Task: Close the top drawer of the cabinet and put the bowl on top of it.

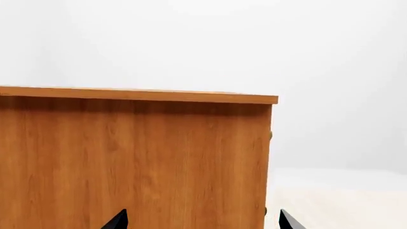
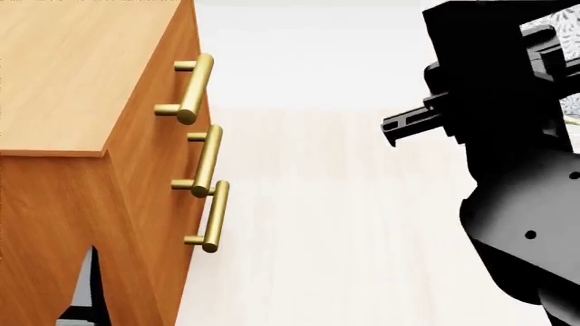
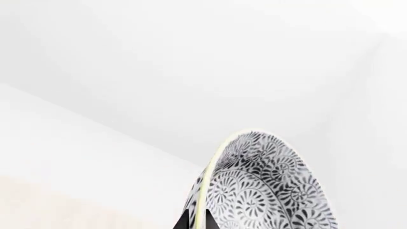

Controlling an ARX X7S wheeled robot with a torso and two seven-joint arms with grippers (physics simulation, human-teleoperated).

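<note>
The orange-brown cabinet [image 2: 64, 81] stands at the left of the head view with three brass bar handles down its front. The top drawer [image 2: 172, 47] has its front flush with the two below it, and its handle [image 2: 195, 88] is free. My left gripper [image 1: 203, 222] is open, facing the cabinet's plain side panel [image 1: 133, 162] just below its top edge. My right gripper [image 3: 197, 222] is shut on the rim of the black-patterned bowl [image 3: 267, 191], held in the air to the right of the cabinet. Only slivers of the bowl [image 2: 572, 102] show behind the black right arm [image 2: 507, 136].
Pale wood floor [image 2: 335, 224] stretches between the cabinet and the right arm. White walls lie beyond. The cabinet's flat top [image 1: 140, 94] carries nothing that I can see.
</note>
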